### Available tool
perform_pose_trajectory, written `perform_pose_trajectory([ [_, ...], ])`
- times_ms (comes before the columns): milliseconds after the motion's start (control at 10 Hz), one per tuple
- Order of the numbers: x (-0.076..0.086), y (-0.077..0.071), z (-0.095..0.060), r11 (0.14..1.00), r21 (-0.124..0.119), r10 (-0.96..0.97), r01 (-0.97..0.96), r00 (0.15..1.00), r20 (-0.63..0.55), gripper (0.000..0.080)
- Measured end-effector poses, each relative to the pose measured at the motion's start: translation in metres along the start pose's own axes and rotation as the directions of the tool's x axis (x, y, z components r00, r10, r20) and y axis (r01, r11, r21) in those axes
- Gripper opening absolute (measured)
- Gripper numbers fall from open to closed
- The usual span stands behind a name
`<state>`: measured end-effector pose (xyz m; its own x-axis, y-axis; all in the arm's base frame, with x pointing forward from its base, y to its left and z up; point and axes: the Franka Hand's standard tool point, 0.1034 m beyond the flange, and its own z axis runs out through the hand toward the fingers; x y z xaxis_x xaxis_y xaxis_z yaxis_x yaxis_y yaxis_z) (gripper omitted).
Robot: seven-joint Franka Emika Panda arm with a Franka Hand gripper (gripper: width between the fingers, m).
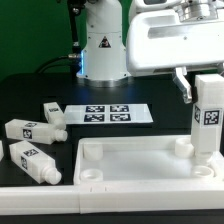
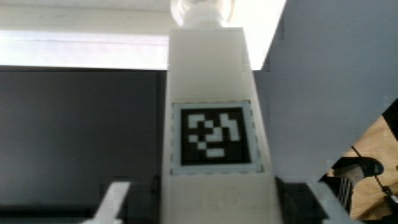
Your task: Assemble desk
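Note:
The white desk panel (image 1: 130,172) lies rim-up at the front of the table, with round sockets in its corners. My gripper (image 1: 198,82) is shut on a white leg (image 1: 208,115) with a black-and-white tag. It holds the leg upright with its lower end at the panel's near corner socket on the exterior view's right. In the wrist view the leg (image 2: 214,110) fills the middle, running out from my gripper (image 2: 217,205) with its peg end toward the panel (image 2: 80,48). Three more legs (image 1: 53,112) (image 1: 25,128) (image 1: 30,162) lie loose on the exterior view's left.
The marker board (image 1: 110,113) lies flat behind the panel. The robot's white base (image 1: 103,45) stands at the back with cables beside it. The table top is black.

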<state>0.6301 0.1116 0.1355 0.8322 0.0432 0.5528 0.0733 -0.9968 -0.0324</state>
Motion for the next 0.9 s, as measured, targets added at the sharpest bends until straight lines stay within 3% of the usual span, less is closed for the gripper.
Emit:
perform_pose_trajectory([
  [200,-0.0042,-0.0068,0.005,1.0,0.005,-0.007,0.007,1.0,0.001,0.0285],
  [900,-0.006,-0.0059,0.0061,1.0,0.004,-0.008,0.008,1.0,0.005,0.0285],
])
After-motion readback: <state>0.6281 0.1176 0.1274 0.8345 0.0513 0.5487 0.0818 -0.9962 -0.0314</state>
